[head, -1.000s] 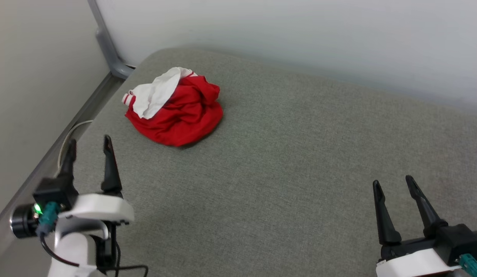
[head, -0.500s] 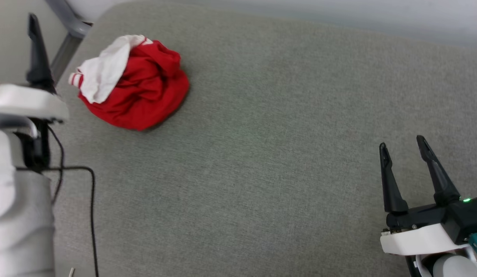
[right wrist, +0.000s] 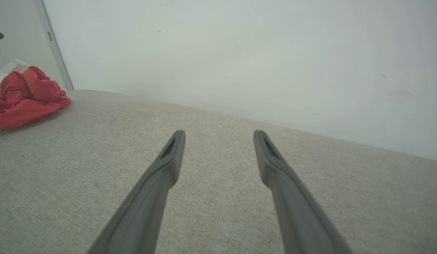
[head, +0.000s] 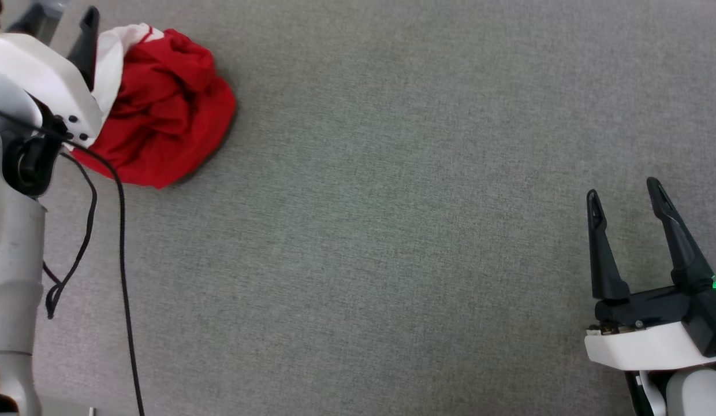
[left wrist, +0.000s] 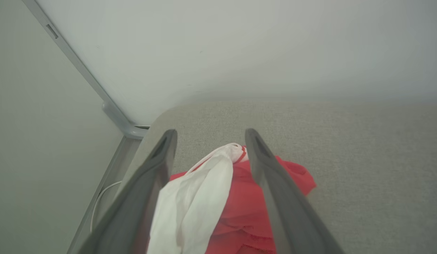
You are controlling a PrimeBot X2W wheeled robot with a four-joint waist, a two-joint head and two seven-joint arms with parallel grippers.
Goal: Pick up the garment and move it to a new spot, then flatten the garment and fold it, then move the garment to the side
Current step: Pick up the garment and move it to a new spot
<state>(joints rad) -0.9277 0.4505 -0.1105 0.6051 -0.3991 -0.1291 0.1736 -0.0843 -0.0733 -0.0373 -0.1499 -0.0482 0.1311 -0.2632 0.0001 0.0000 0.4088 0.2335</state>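
Here, left fingers wide apart over the crumpled garment, right fingers apart too, empty.

Crumpled garment on grey upholstered surface

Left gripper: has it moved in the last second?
Yes. Against the garment, the left gripper has advanced: earlier short of it, now over its white part.

Garment lay on padded surface, close to surface's far left corner. Left gripper hung over garment's left part, one finger each side of it. Right gripper stood well apart, right of garment, nearer robot. Wall rose behind garment. Cable hung before garment.
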